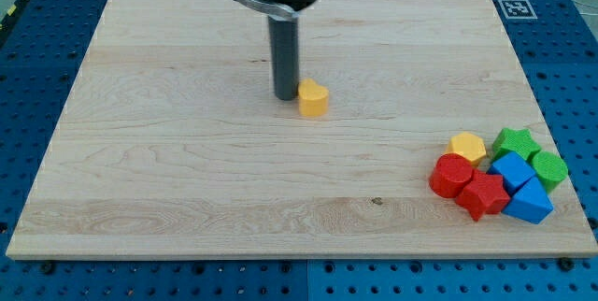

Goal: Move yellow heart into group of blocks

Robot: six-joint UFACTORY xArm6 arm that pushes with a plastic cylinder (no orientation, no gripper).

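Observation:
The yellow heart (pixel 313 99) lies alone on the wooden board (pixel 187 170), a little above the view's centre. My tip (pixel 285 96) stands just to the heart's left, touching or almost touching it. The group of blocks sits at the view's lower right: a yellow hexagon (pixel 467 146), a red cylinder (pixel 450 175), a red star (pixel 482 194), a green star (pixel 516 142), a green cylinder (pixel 549 167), a blue cube (pixel 512 168) and a blue triangle (pixel 530 202). The heart is far from the group, up and to its left.
The board's right edge and bottom edge run close to the group. A blue pegboard table (pixel 37 39) surrounds the board. A black-and-white marker tag (pixel 516 7) sits at the board's top right corner.

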